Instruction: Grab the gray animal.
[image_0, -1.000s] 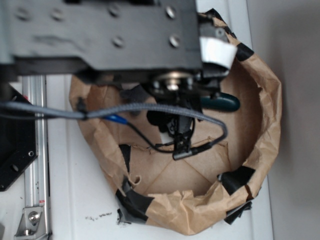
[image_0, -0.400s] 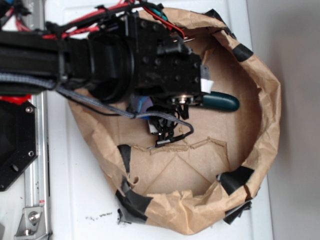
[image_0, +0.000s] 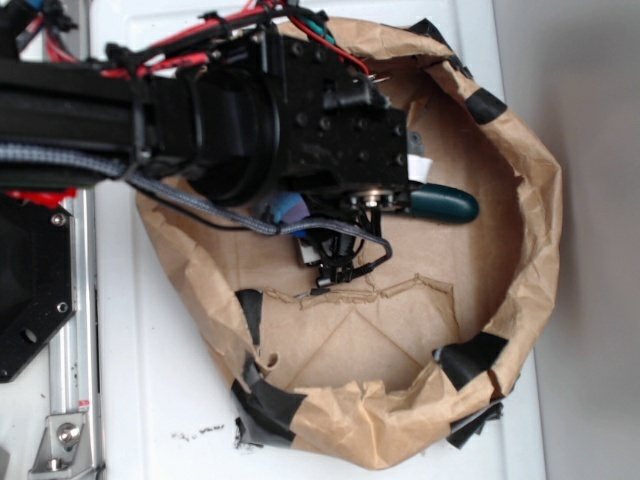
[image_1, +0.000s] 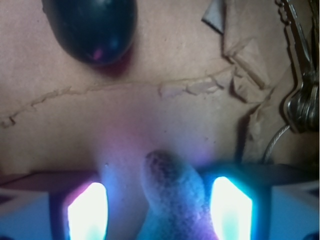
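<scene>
Between glowing fingers, fuzzy rounded gray animal

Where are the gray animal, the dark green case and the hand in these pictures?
gray animal (image_1: 172, 192): wrist view, on the gray fuzzy part poking up between the fingers.
dark green case (image_0: 445, 205): exterior view, on its rounded right end.
hand (image_1: 160, 207): wrist view, midway between the two glowing fingertips.

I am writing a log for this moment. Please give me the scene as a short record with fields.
container: brown paper tub patched with black tape
target: gray animal, one fuzzy part showing between the glowing fingers
hand: hand low inside the tub, jaws apart on both sides of the toy
other object: dark green case beside the arm
grasp: not closed yet
</scene>
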